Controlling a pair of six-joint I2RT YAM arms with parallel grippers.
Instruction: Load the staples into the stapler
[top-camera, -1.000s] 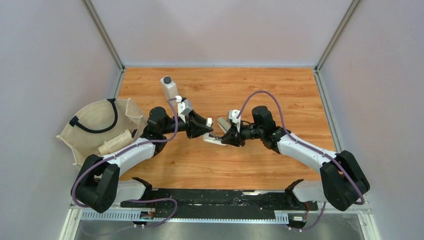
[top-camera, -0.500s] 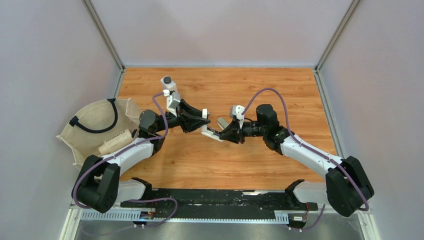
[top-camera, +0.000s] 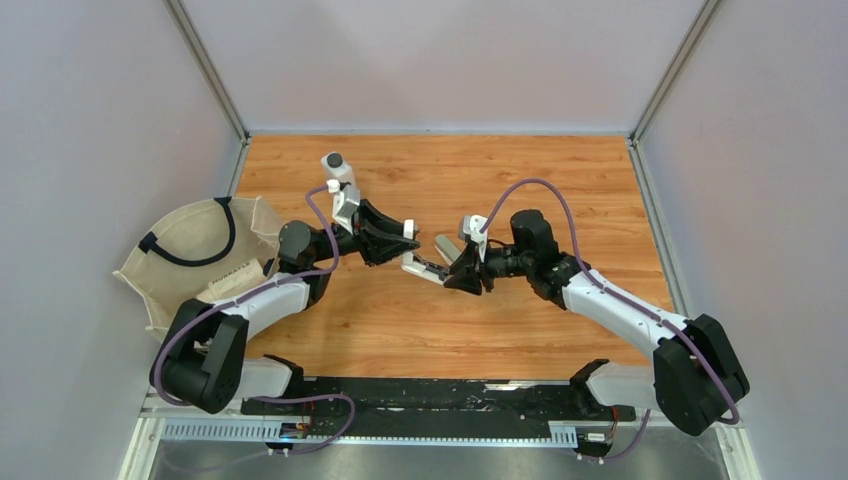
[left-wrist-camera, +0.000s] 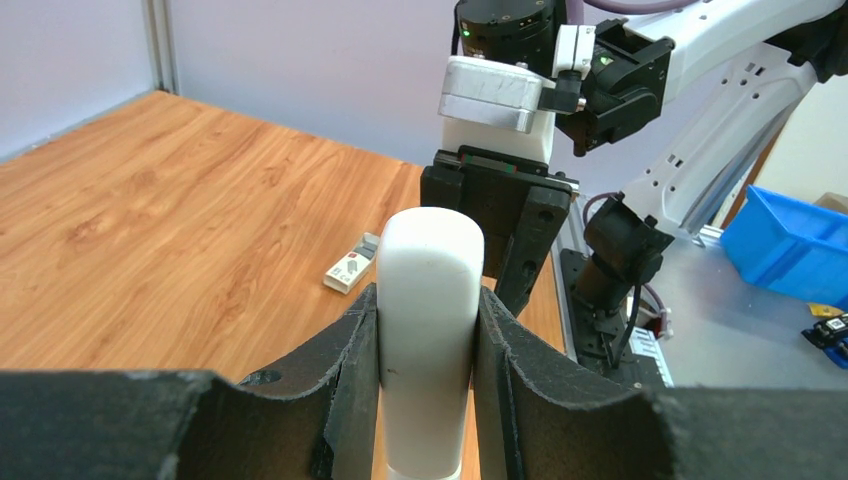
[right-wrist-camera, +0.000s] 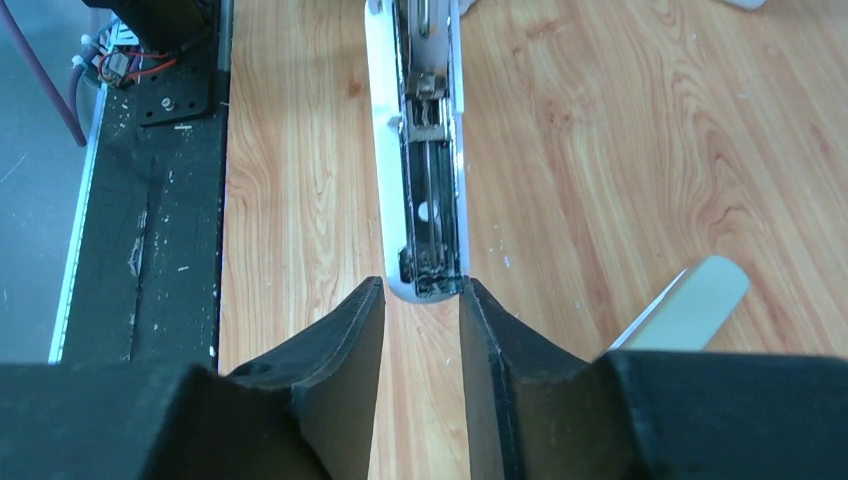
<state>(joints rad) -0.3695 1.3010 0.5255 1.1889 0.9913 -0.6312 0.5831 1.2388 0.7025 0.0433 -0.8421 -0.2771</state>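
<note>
My left gripper (left-wrist-camera: 428, 300) is shut on the white top arm of the stapler (left-wrist-camera: 430, 260) and holds it up off the table. The stapler stands hinged open. Its metal magazine channel (right-wrist-camera: 428, 150) runs straight away from my right gripper (right-wrist-camera: 420, 295). The right jaws stand open, their tips flanking the channel's near end. In the top view the stapler (top-camera: 420, 267) spans the gap between the left gripper (top-camera: 405, 238) and the right gripper (top-camera: 450, 272). The staples (left-wrist-camera: 352, 268), a small white box with dark marks, lie on the wood just beyond them (top-camera: 447, 243).
A white bottle (top-camera: 337, 172) with a grey cap stands behind the left gripper. A cream cloth bag (top-camera: 190, 250) with a pale roll inside lies at the left edge of the wooden table (top-camera: 560, 180). Grey walls close in three sides.
Over the last second both grippers rose a little with the stapler, and the left wrist turned. Little has moved in the last half second.
</note>
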